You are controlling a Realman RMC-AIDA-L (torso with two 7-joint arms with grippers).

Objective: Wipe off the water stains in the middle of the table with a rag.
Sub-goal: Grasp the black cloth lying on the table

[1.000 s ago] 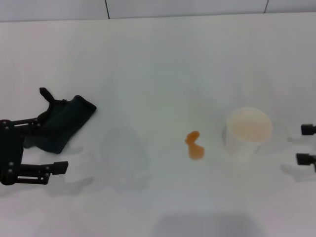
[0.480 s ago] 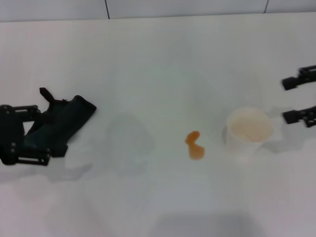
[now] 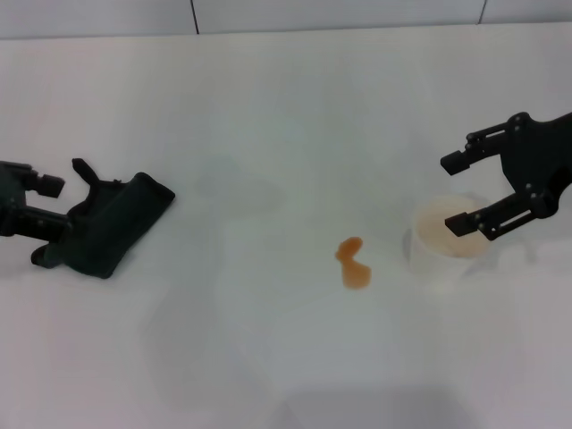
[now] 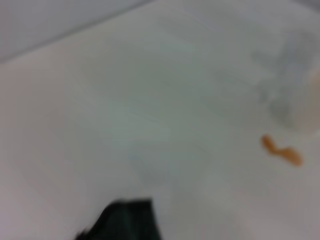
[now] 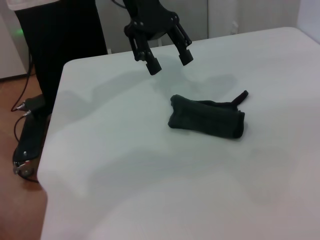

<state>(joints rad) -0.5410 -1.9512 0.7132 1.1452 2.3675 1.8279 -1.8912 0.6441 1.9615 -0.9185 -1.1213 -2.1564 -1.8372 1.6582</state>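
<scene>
The rag (image 3: 112, 228) lies folded on the white table (image 3: 268, 116) at the left, its loop tab pointing away from me. It also shows in the right wrist view (image 5: 207, 117) and at the edge of the left wrist view (image 4: 127, 222). My left gripper (image 3: 46, 219) is open and empty, raised over the rag's left end; the right wrist view shows it (image 5: 170, 63) clear above the cloth. The water stains (image 3: 352, 262), an orange two-lobed blotch, lie mid-table, seen also in the left wrist view (image 4: 281, 151). My right gripper (image 3: 454, 192) is open over the cup.
A white paper cup (image 3: 451, 241) with a pale orange inside stands upright just right of the stain. A wall seam runs along the table's far edge. In the right wrist view the table's left edge drops to a wooden floor (image 5: 15, 150).
The left gripper moved away from me to the rag's left end. The right gripper swung in from the right edge to above the cup. Rag, stain and cup have not moved.
</scene>
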